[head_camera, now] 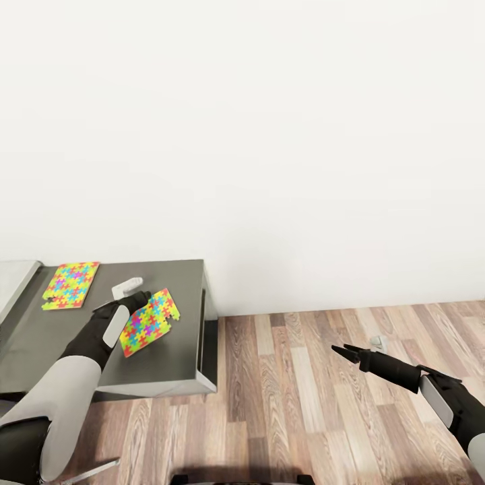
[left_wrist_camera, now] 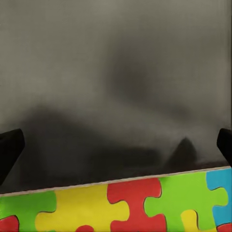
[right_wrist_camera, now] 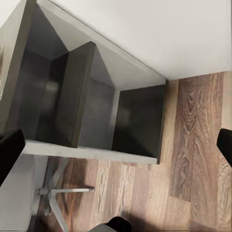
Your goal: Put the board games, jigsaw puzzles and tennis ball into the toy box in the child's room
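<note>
Bright interlocking pieces cover the flat jigsaw puzzle (left_wrist_camera: 121, 205) under the left gripper (head_camera: 138, 301), whose fingers stand wide apart over its edge on the dark grey cabinet top (head_camera: 182, 283). Lying flush, the thin board may slip from a shallow pinch.

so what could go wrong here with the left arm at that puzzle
1. The nearer jigsaw puzzle lies flat on the dark cabinet top, so the open left end effector has little edge to catch and may just push it.
2. A push could slide it toward the cabinet's front edge and onto the wood floor.
3. A small white part sits on the end effector and could get knocked.
</note>
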`<state>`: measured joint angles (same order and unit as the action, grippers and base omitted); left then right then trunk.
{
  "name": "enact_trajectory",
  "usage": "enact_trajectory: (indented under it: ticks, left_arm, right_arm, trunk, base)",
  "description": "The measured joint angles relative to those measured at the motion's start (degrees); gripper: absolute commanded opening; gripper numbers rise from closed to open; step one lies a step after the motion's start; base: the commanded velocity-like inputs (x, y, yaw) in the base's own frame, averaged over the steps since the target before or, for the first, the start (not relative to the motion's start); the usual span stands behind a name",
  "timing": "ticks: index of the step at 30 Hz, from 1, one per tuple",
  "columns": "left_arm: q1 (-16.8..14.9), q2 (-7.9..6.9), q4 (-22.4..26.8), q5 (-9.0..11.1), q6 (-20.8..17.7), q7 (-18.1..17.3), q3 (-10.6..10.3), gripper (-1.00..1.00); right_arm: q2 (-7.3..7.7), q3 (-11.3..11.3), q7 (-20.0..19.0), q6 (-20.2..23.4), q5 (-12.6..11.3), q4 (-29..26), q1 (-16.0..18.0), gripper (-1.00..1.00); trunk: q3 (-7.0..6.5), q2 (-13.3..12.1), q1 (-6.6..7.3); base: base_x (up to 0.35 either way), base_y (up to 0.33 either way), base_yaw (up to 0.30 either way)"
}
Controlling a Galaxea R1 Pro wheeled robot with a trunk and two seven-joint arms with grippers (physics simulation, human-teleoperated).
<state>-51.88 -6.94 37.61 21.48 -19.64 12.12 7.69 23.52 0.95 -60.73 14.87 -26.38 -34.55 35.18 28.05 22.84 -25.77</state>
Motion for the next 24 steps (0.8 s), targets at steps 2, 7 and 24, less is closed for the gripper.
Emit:
enact_trajectory:
  ticks: [2,7,24]
  left_arm:
    - [0.00,-0.01,0.06,-0.16,-0.08,0.02,0.01,1.00]
    - [0.00,0.04,0.01,-0.09,-0.03,0.01,0.00,1.00]
    - [0.00,0.04,0.04,-0.01,-0.01,-0.08,0.02,1.00]
  right_arm:
    - [0.00,0.00,0.00,0.00,0.00,0.00,-0.02,1.00]
    - [0.00,0.00,0.00,0.00,0.00,0.00,0.01,1.00]
    - [0.00,0.00,0.00,-0.08,0.00,0.00,0.00,1.00]
  trunk:
    - [0.00,0.00,0.01]
    - [0.00,0.00,0.00]
    - [0.00,0.00,0.01]
  base:
    - [-0.144,-0.077,0.000]
    - [-0.143,-0.089,0.000]
    - [-0.123,-0.081,0.000]
